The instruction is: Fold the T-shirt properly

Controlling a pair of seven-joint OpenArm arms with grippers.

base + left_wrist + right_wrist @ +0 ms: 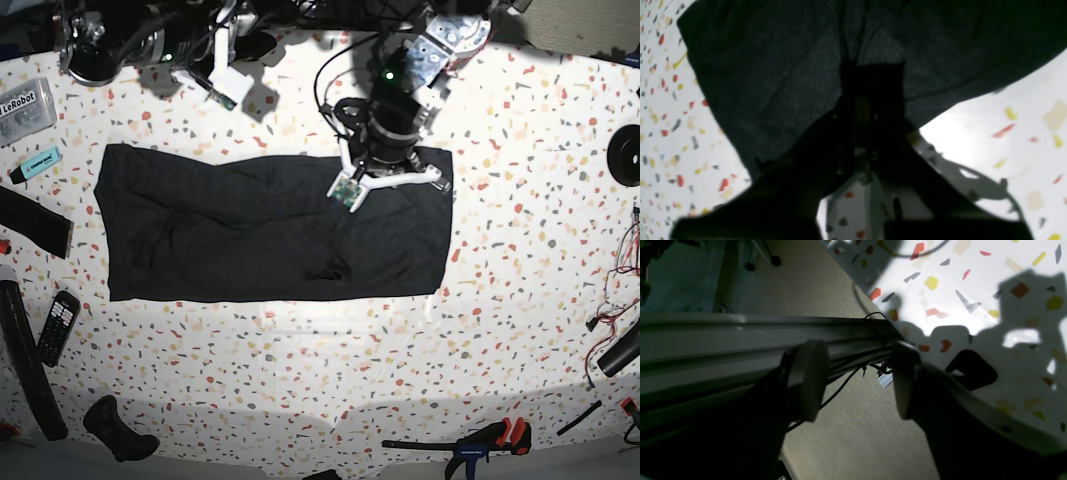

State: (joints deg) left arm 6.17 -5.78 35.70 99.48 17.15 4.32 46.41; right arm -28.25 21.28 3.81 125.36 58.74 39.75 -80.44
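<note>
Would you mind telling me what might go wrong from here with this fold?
The left gripper is closing above the T-shirt, holding nothing; the right gripper hangs open off the table edge. Lifting one-handed may drag or skew the cloth. If the pinch is shallow, the fabric may slip out mid-fold.

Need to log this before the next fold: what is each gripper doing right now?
Left gripper: closing above the T-shirt, holding nothing.
Right gripper: open, holding nothing, off the table's edge.
</note>
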